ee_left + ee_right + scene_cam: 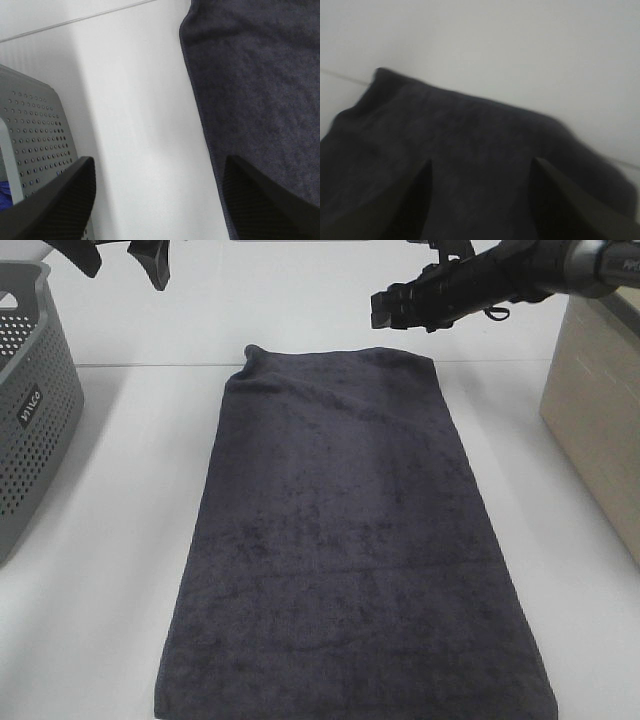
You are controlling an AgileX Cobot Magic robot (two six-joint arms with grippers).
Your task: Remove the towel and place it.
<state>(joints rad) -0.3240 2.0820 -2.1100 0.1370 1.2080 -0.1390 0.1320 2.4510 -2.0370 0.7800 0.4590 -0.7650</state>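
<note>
Both grippers, left [157, 200] and right [480, 200], hang spread and empty above the white table [110, 490]. Dark charcoal terry-cloth towel [350, 550] lies flat mid-table. Grey perforated plastic basket [30, 410] at nine o'clock shows something blue [5, 196] inside; beige box [600, 410] at three o'clock.

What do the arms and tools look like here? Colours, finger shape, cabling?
Both black. Right arm is a dark tube with a grey metallic section near the frame edge and a small cable loop underneath. Left tool and right tool each have matte black, wedge-shaped fingers. No markings legible.
</note>
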